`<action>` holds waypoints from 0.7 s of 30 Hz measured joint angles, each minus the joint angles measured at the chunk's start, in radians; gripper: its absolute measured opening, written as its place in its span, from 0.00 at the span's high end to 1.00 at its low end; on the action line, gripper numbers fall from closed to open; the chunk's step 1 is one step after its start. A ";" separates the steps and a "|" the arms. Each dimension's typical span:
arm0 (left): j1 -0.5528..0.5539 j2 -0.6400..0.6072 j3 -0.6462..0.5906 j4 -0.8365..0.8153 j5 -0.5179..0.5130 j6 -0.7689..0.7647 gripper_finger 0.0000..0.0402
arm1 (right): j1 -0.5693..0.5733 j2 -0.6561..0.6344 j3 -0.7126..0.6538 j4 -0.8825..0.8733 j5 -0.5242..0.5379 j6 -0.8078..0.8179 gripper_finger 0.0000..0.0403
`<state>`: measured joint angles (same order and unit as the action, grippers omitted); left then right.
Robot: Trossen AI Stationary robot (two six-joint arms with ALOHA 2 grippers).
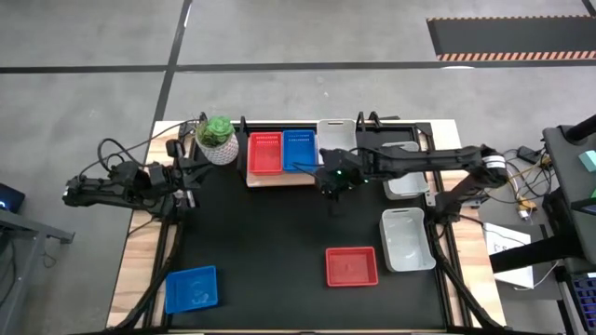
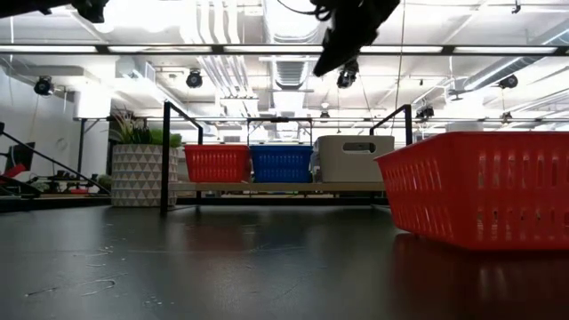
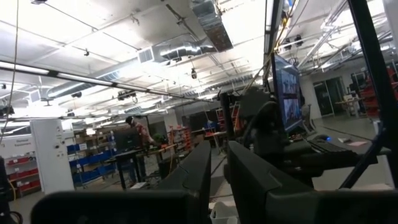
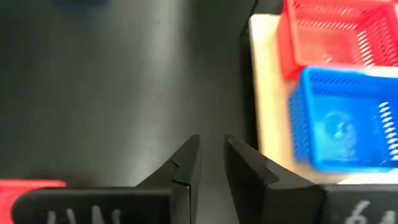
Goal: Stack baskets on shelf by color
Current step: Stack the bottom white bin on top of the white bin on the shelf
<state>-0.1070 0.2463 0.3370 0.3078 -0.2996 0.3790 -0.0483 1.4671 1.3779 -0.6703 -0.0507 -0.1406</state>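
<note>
High view: your right hand (image 1: 330,184), nearly closed and empty, hovers at the shelf's (image 1: 279,180) 4 o'clock; grip the light, stiff red basket (image 1: 352,267) by its thin rim.

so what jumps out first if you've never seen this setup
Probably the shelf at the table's far edge, holding a red basket, a blue basket and a grey basket side by side. Next, the right gripper hangs just in front of it, carrying nothing, while a loose red basket and a loose blue basket wait at the near side.
</note>
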 joint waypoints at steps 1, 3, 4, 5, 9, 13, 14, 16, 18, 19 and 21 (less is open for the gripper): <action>0.000 0.003 0.000 0.009 0.000 0.000 0.91 | 0.013 -0.008 -0.001 -0.018 0.000 0.020 0.85; 0.000 0.010 0.000 0.021 0.000 0.000 0.91 | 0.043 -0.023 -0.001 -0.055 0.000 0.054 0.86; 0.000 0.014 0.000 0.025 0.000 0.000 0.91 | 0.059 -0.028 -0.002 -0.071 0.001 0.073 0.86; 0.000 0.017 0.000 0.025 0.000 0.000 0.91 | 0.075 -0.035 -0.002 -0.085 0.001 0.093 0.86; 0.000 0.025 0.000 0.027 0.000 0.000 0.91 | 0.145 -0.055 -0.002 -0.167 -0.001 0.189 0.86; 0.000 0.028 0.000 0.036 0.000 0.000 0.91 | 0.223 -0.074 -0.011 -0.222 0.013 0.280 0.86; 0.000 0.029 0.000 0.045 0.000 0.000 0.91 | 0.247 -0.082 -0.019 -0.225 0.025 0.300 0.86; 0.000 0.029 -0.001 0.057 0.000 0.000 0.91 | 0.292 -0.104 -0.046 -0.224 0.050 0.336 0.86; 0.000 0.029 -0.001 0.059 0.000 -0.003 0.91 | 0.340 -0.130 -0.079 -0.225 0.084 0.380 0.86; 0.000 0.029 -0.002 0.060 0.000 -0.005 0.91 | 0.364 -0.145 -0.098 -0.225 0.105 0.408 0.86; 0.000 0.031 -0.002 0.070 0.000 -0.007 0.91 | 0.414 -0.177 -0.134 -0.225 0.147 0.470 0.86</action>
<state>-0.1070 0.2772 0.3351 0.3779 -0.3000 0.3719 0.3653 1.2900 1.2434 -0.8952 0.0966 0.3295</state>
